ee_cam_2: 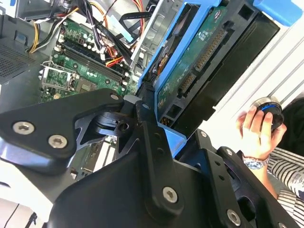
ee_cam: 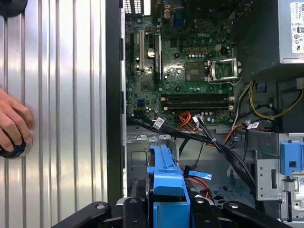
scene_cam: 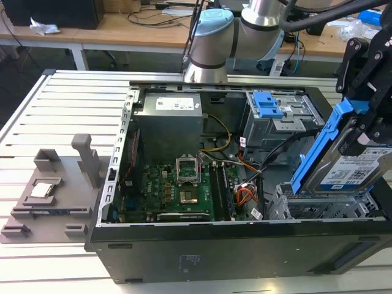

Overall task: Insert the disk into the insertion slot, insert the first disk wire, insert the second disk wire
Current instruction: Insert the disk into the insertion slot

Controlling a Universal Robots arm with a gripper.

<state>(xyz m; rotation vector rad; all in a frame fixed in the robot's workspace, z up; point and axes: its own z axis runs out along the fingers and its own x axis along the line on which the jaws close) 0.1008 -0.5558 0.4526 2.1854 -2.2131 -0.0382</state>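
The disk [scene_cam: 352, 162], a metal drive with a white label in a bright blue carrier [scene_cam: 318, 153], hangs tilted over the exterior view's right end of the open computer case. My gripper [scene_cam: 362, 122] is shut on its upper end. Its lower end is just above the insertion slot [scene_cam: 288, 207], a silver perforated cage. In the second wrist view the disk's green circuit board [ee_cam_2: 199, 61] faces the camera beside my black fingers [ee_cam_2: 142, 118]. In the first wrist view the blue carrier [ee_cam: 166, 175] sits between the jaws, over the cage [ee_cam: 142, 152].
Black cables [ee_cam: 190, 135] and orange cables [scene_cam: 245, 196] lie beside the cage; I cannot tell which are the disk wires. A taller grey cage with a blue latch [scene_cam: 269, 104] stands behind. A person's hand [ee_cam: 12, 123] rests on a knob on the slatted table [scene_cam: 61, 110]. A grey fixture [scene_cam: 49, 190] lies at the exterior view's left.
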